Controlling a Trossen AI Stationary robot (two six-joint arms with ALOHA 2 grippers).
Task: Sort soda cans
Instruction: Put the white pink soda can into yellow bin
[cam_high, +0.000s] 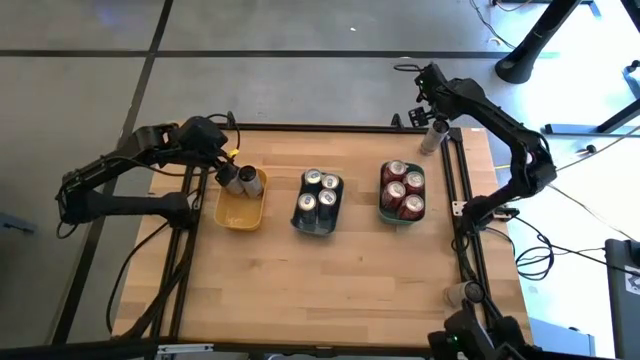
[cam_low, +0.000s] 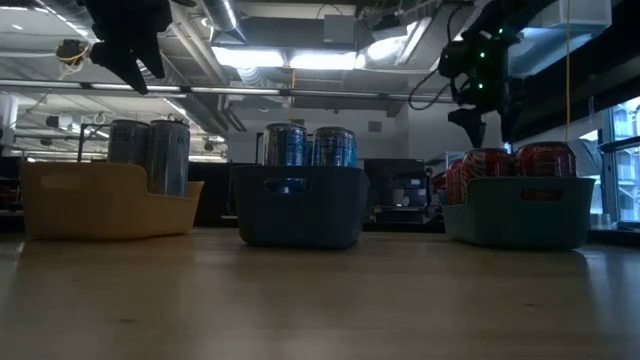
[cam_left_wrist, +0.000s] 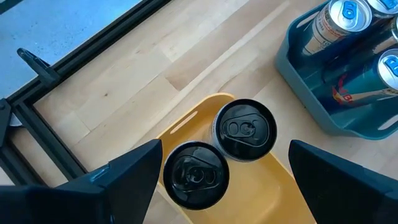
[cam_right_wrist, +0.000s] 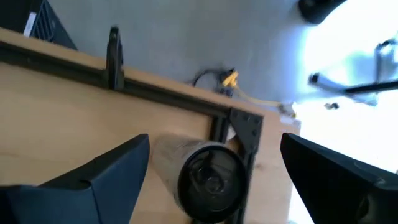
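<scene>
Wooden worktop (cam_high: 330, 280) carries three colour-sorted trays, while the released right end effector (cam_high: 432, 112) hovers over a stray silver can (cam_high: 432, 138) (likely next), and the left end effector (cam_high: 228, 165), released, hangs above the yellow tray (cam_high: 240, 214).

Legible text: none. The soda cans (cam_left_wrist: 336, 25) in the grey-blue tray (cam_left_wrist: 298, 74) carry red and blue label artwork in the left wrist view, but no word or brand can be made out. Can tops (cam_left_wrist: 244, 129) in the yellow tray (cam_left_wrist: 186, 124) show only embossed tabs; any lettering unreadable.
</scene>
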